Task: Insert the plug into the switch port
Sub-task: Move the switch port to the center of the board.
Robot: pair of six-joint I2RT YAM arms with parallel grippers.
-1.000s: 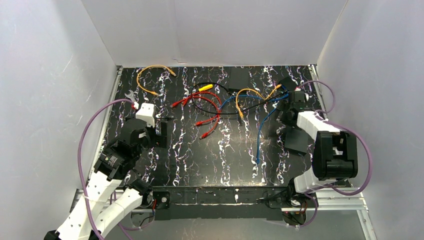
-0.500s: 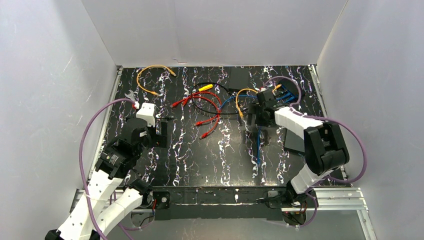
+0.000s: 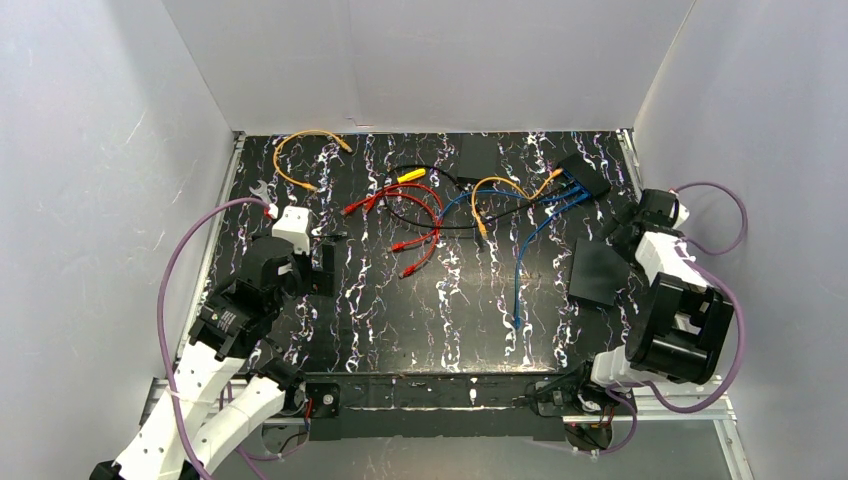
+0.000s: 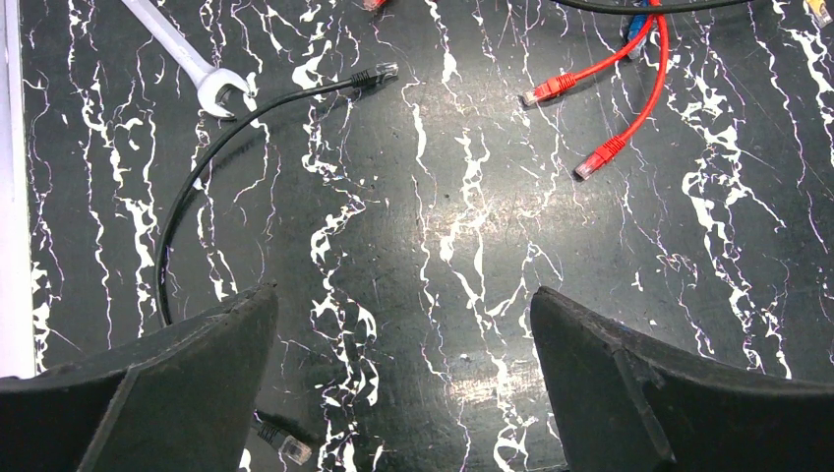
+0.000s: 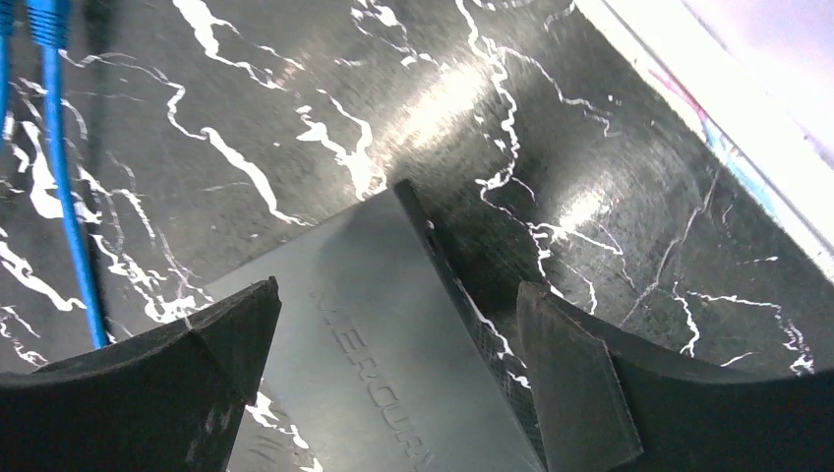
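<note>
The tabletop (image 4: 443, 246) under my left jaws is looking like glossy black marble-print laminate and it's catching glare. Ahead-left, the wrench (image 4: 187, 54) is shining like bare metal. My right fingers (image 5: 580, 374) are looking like matt, grainy plastic, and between them the grey box (image 5: 374, 324) is showing a smooth satin finish with embossed lettering.

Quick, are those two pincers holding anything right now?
Left pincer: open, holding nothing.
Right pincer: open, holding nothing, above a grey box.

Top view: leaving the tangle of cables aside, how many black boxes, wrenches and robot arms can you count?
Black boxes: 3 (far box, cabled box, near box)
Wrench: 1
Robot arms: 2 (left arm, right arm)
Total: 6
</note>
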